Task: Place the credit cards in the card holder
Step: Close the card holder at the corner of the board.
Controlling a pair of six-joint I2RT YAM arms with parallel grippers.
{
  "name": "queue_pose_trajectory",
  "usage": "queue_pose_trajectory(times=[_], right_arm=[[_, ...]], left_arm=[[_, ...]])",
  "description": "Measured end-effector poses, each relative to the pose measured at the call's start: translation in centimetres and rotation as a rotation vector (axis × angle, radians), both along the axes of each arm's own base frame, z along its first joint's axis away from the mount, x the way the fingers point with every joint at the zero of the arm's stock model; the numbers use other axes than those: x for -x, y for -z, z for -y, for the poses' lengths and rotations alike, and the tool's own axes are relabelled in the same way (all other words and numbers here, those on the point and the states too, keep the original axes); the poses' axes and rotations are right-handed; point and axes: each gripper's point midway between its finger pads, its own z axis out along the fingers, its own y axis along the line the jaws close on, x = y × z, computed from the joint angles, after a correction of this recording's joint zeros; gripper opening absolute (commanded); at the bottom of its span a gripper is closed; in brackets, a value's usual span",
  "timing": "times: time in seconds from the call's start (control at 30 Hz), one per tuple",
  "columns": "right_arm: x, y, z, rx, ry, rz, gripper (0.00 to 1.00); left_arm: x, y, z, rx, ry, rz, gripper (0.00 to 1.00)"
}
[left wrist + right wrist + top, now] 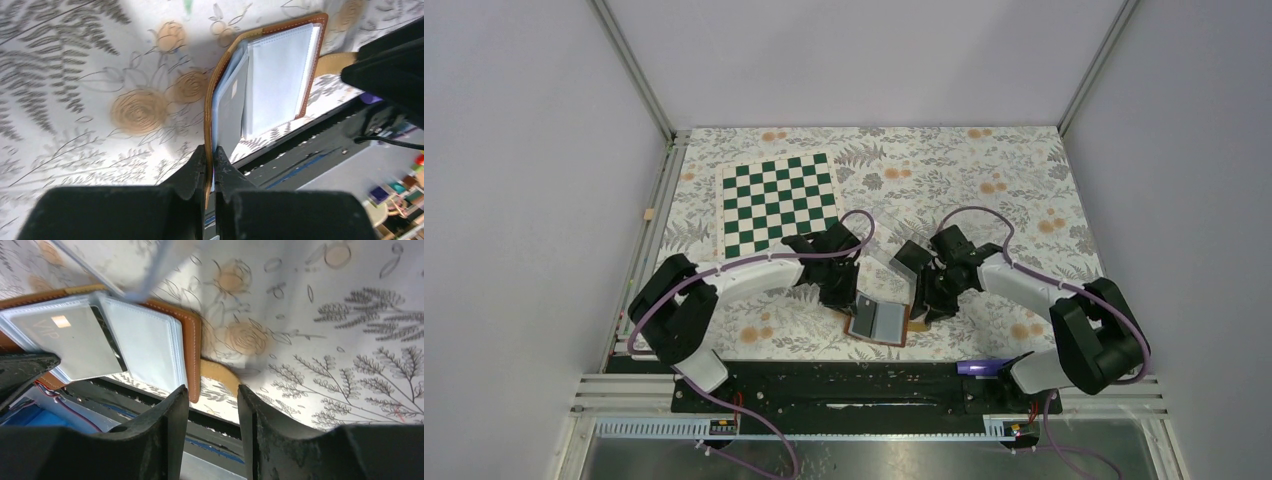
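The brown leather card holder (882,322) lies open near the table's front edge, its pale sleeves fanned out. My left gripper (210,161) is shut on its left edge, pinching the leather cover and a blue-grey sleeve (227,107). One credit card (67,337) sits inside a sleeve, showing a small orange-gold mark and a black edge. My right gripper (212,396) is open and empty, just above the holder's right edge (192,347) and its tan strap (220,372). In the top view the left gripper (839,296) and the right gripper (924,302) flank the holder. No other cards show.
A clear plastic box (886,262) stands just behind the holder, between the two wrists; its edge crosses the right wrist view (150,270). A green-and-white chessboard (779,203) lies at the back left. The black base rail (854,385) runs along the front edge.
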Motion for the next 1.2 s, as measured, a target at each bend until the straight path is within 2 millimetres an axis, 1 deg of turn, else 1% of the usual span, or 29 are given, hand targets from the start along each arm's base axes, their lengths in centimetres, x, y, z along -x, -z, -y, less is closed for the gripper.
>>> queue_pose_trajectory(times=[0.1,0.17,0.27,0.37,0.47,0.6,0.7,0.8,0.87,1.07,1.2], right_arm=[[-1.2,-0.4,-0.5,0.006,-0.005,0.025,0.48],[-1.6,-0.3,-0.6,0.017,-0.009,0.028,0.48],[-1.6,0.3,-0.8,0.036,-0.022,0.013,0.48],[-1.1,0.8,-1.0,0.048,-0.043,-0.007,0.48],[-0.7,0.9,-1.3,0.044,-0.057,-0.007,0.49],[-0.4,0.9,-1.5,0.021,-0.052,-0.003,0.53],[0.2,0.4,-1.6,-0.005,-0.045,-0.006,0.55],[0.2,-0.2,-2.2,-0.034,-0.045,0.006,0.55],[0.2,-0.3,-2.4,-0.041,-0.044,0.010,0.55],[0.2,-0.6,-3.3,-0.077,-0.037,0.006,0.57],[0.6,-0.8,-4.0,-0.089,-0.049,0.002,0.58]], left_arm=[[0.0,-0.2,-1.4,-0.076,0.005,0.011,0.00],[-0.1,-0.4,-2.2,-0.124,0.009,0.016,0.00],[-0.2,-0.9,-3.2,-0.186,0.016,0.029,0.00],[-0.4,-1.3,-3.7,-0.245,0.023,0.044,0.00],[-0.6,-1.4,-3.6,-0.300,0.037,0.053,0.00],[-0.6,-1.5,-3.1,-0.374,0.072,0.071,0.00],[-0.6,-1.6,-2.5,-0.410,0.094,0.087,0.03],[-0.5,-1.7,-2.2,-0.459,0.117,0.102,0.09],[-0.5,-1.8,-1.9,-0.484,0.129,0.108,0.10],[-0.3,-2.0,-1.0,-0.523,0.162,0.126,0.11],[0.0,-1.9,-0.9,-0.534,0.174,0.125,0.11]])
